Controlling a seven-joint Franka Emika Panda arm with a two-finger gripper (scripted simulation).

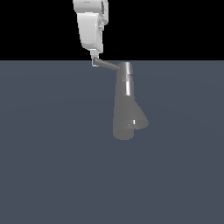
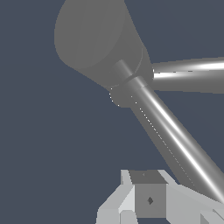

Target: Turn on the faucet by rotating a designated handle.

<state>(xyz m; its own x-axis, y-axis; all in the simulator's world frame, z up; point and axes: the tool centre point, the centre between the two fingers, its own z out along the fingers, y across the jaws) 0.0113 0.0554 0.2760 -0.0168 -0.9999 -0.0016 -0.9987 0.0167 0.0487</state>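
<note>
On the flat grey-blue floor (image 1: 52, 175): faucet (image 1: 125, 109) stands upright, roughly mid-frame in exterior view, slightly toward that view's right.
Faucet body: grey metal cylinder, widens downward into a flared, cone-like base (image 1: 129, 124); short cap (image 1: 125, 68) on top.
Handle (image 1: 107, 64): thin light-grey rod, sticks sideways from the cap toward exterior view's left, tilted a bit upward at its free end.
Gripper (image 1: 94, 59): white, comes down from above, fingertips at the free end of the handle, touching or just beside it; can't tell which.
Gripper state: can't tell if spread or pinching. Exterior view shows fingertips only as a small grey block at the rod tip; wrist view shows only one finger (image 2: 148, 197).
Arm (image 1: 91, 22): white link, hangs near-vertical over the handle end, left of the faucet in exterior view.
Wrist view: handle (image 2: 175, 135) runs as a long shiny rod from the cap (image 2: 127, 87) toward the finger; rod end passes just beside the finger, contact unclear. Base (image 2: 96, 39) shows as a wide grey cone behind the cap. A second shiny grey bar (image 2: 188, 74) juts out from the cap area; can't tell which part of the faucet it is.
Background: black above the floor line in exterior view.
</note>
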